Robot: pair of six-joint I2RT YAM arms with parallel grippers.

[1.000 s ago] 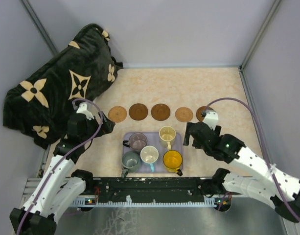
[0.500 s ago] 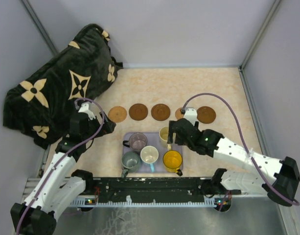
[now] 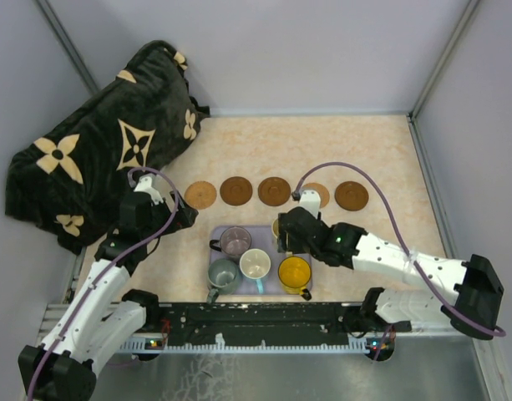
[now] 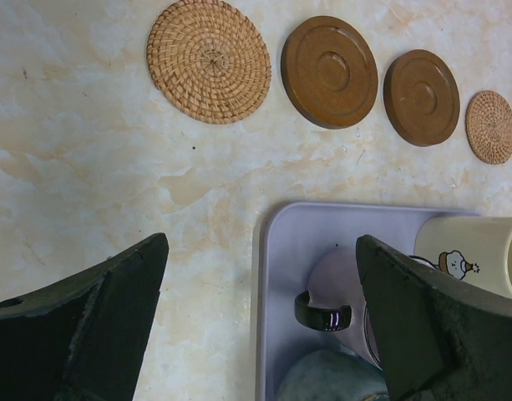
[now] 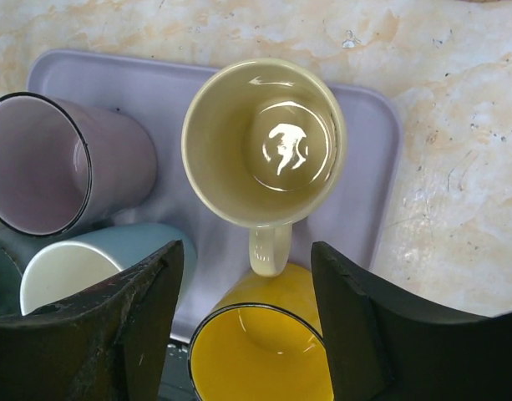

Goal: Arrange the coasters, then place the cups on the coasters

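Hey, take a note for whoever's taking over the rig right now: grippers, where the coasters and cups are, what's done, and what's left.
Left gripper: open, empty, over the bare table left of the far left corner of the lavender tray.
Right gripper: open, fingers either side of the cream cup handle, no grip yet.
Coasters: all five in a row beyond the tray, none bearing a cup.
Cups: cream cup, purple-grey cup, white cup, yellow cup and grey-green cup are all on the tray.
Done: coasters arranged.
Left: put all five cups on coasters, probably the cream one first.
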